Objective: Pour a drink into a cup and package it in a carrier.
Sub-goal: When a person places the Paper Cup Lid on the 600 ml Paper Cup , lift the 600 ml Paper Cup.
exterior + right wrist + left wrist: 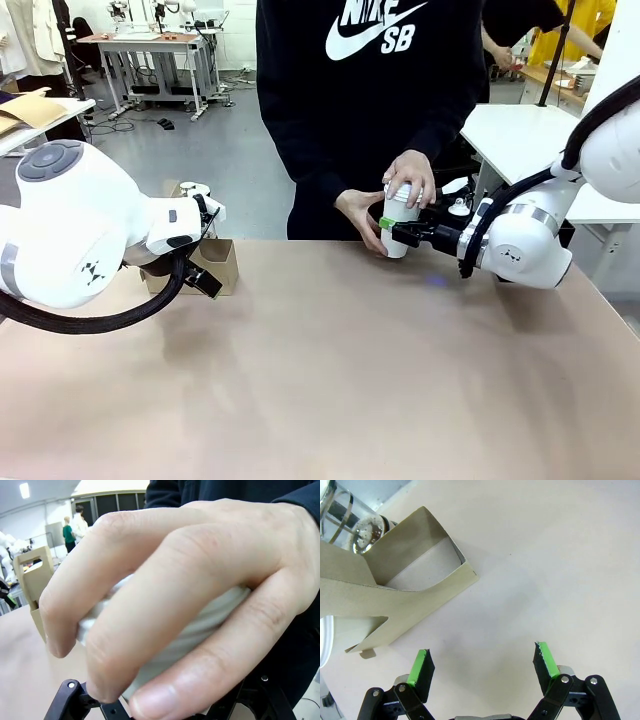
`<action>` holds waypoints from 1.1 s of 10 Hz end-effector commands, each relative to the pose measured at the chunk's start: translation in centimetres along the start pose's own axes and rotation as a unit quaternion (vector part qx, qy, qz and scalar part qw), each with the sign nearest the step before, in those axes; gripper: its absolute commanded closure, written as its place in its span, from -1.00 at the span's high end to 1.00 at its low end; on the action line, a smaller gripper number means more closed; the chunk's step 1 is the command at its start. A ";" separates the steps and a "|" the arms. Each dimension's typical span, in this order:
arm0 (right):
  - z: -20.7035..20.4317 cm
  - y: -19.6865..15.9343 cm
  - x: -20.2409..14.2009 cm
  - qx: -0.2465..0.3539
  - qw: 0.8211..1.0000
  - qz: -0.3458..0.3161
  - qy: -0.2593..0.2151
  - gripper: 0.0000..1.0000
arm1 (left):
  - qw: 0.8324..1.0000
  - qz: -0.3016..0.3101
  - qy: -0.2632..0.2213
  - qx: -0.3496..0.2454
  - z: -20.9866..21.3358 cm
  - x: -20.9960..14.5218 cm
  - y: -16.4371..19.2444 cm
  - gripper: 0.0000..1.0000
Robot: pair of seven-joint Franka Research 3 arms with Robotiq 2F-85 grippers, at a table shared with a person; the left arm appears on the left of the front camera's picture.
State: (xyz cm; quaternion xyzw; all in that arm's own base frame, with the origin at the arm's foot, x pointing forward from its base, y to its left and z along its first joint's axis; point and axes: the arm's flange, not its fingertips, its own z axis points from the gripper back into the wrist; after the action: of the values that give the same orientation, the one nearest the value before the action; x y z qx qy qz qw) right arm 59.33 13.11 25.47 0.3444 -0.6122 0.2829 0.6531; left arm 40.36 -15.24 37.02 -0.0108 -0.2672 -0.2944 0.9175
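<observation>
The right end effector (402, 233) is clenched on the cup (399, 210) near the far edge of the tabletop (350, 380). A person's hand (410, 172) covers the cup's top (the other hand (360, 215) touches its side). The left end effector (482, 662) is released, hovering over the tabletop near the carrier (395, 580).

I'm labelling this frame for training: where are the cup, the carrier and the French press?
cup (400, 210): front view, its white side wall.
carrier (225, 263): front view, its brown side wall.
French press (351, 517): left wrist view, its glass wall.
</observation>
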 end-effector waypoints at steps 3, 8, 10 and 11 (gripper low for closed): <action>-0.5 0.3 0.7 0.001 1.000 0.003 -0.003 0.61 | 1.000 0.001 -0.001 -0.001 0.0 0.0 0.1 1.00; -0.5 0.3 0.7 0.001 1.000 0.003 -0.003 0.61 | 1.000 0.001 -0.001 -0.001 0.0 0.0 0.1 1.00; -0.5 0.3 0.7 0.001 1.000 0.003 -0.003 0.61 | 1.000 0.001 -0.001 -0.001 0.0 0.0 0.1 1.00; -0.5 0.3 0.7 0.001 1.000 0.003 -0.003 0.61 | 1.000 0.001 -0.001 -0.001 0.0 0.0 0.1 1.00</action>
State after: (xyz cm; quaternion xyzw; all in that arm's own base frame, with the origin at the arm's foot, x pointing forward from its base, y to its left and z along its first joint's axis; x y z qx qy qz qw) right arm 59.29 13.41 25.57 0.3459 -0.6121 0.2848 0.6516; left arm 40.36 -15.24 37.02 -0.0108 -0.2672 -0.2943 0.9175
